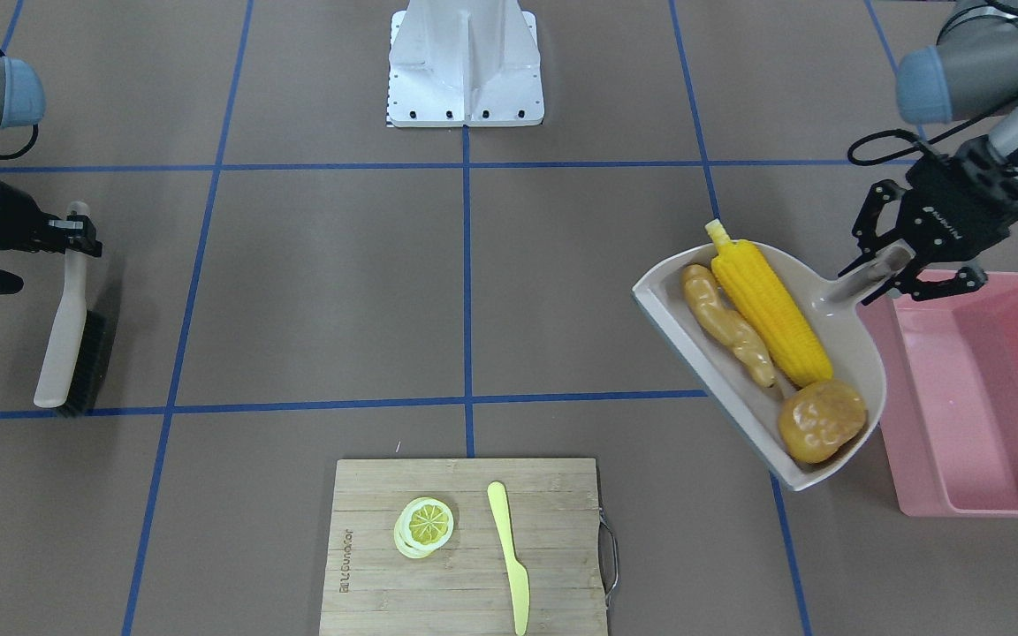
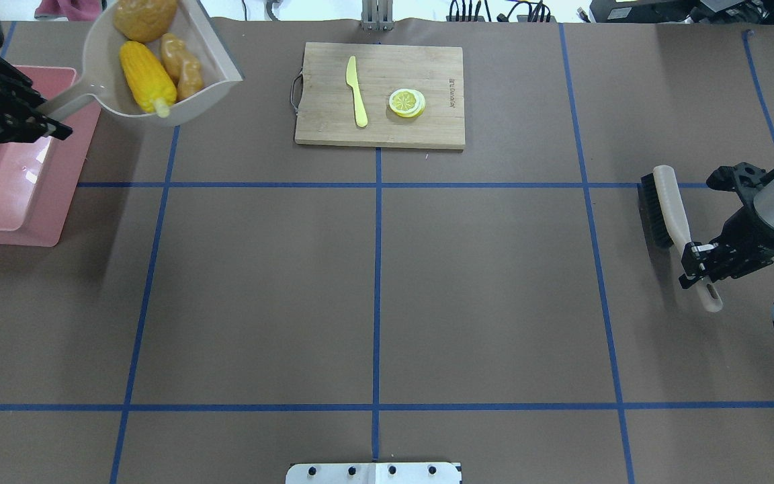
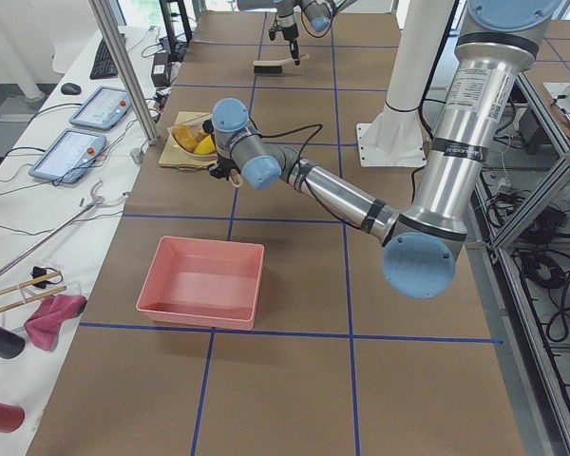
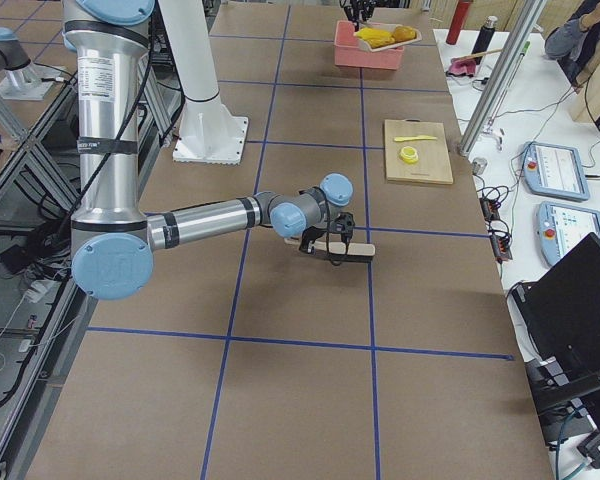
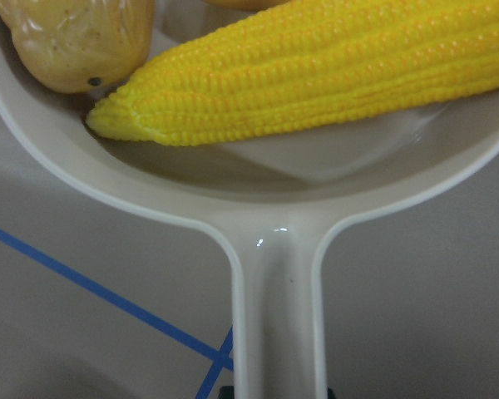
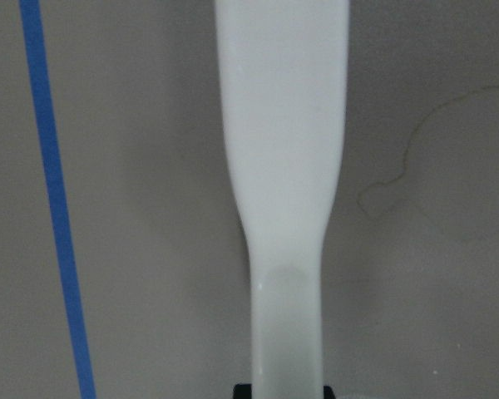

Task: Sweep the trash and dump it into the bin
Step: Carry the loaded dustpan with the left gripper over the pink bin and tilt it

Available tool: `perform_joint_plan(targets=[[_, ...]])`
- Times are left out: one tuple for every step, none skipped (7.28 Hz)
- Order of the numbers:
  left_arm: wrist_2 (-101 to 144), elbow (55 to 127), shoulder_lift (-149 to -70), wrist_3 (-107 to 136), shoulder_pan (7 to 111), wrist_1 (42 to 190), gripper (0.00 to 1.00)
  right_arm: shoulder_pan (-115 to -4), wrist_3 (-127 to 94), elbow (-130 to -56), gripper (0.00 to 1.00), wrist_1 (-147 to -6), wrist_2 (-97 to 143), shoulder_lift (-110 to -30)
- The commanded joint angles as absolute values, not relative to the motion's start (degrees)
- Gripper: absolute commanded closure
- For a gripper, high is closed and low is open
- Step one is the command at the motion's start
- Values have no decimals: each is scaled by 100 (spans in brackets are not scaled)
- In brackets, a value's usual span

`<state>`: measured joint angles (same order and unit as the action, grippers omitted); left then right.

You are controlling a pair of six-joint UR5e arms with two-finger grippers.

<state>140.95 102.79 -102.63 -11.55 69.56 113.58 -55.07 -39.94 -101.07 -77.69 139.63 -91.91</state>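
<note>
My left gripper is shut on the handle of the beige dustpan and holds it off the table, next to the inner side of the pink bin. In the pan lie the yellow corn cob, the tan ginger root and the brown-orange potato. The left wrist view shows the corn and the pan's handle. My right gripper is shut on the handle of a beige brush that rests on the table. The bin looks empty.
A wooden cutting board with lemon slices and a yellow plastic knife lies at the table's far edge from me. The robot's white base stands at mid table. Blue tape lines cross the brown surface.
</note>
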Motion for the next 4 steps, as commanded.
perform_joint_plan(targets=[[14248, 10518, -9672, -1668, 7390, 11268, 100, -5502, -3999, -10081, 100, -7770, 13940, -9167], [14221, 10695, -9381, -1861, 7426, 11268, 100, -5502, -3999, -10081, 82, -7770, 13939, -9167], [14177, 10757, -9126, -2255, 7583, 11259, 100, -5502, -4008, -10081, 66, -7778, 13922, -9167], [14090, 10914, -8819, -2555, 7768, 11172, 100, -5511, -3999, -10090, 1, -7770, 13904, -9167]])
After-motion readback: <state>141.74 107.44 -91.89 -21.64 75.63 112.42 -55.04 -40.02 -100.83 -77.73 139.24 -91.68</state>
